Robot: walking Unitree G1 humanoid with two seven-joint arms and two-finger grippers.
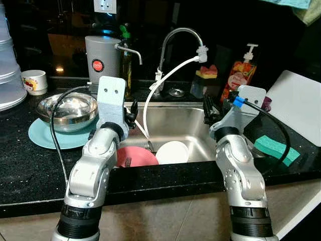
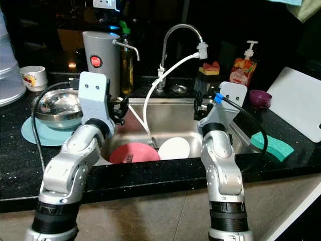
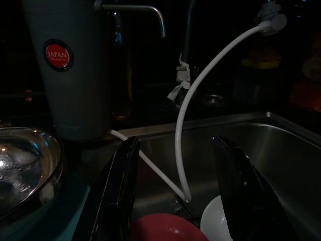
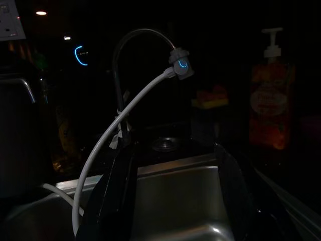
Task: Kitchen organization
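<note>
1. Left gripper is over the sink's left edge, fingers spread apart, holding nothing.
2. Right gripper hangs over the sink's right side, fingers apart, nothing between them.
3. Sink is bare steel; inside lie one pink plate with a fork on it, and one white plate just beside it, to its right.
4. One curved tap stands behind the sink; a white hose runs from its spout down into the basin.
5. Counter is black speckled stone; the room behind is dark.
6. Left of the sink: one steel bowl on a teal plate, one small cup, one grey water dispenser.
7. Right side: one soap bottle, one green sponge, one white cutting board.
</note>
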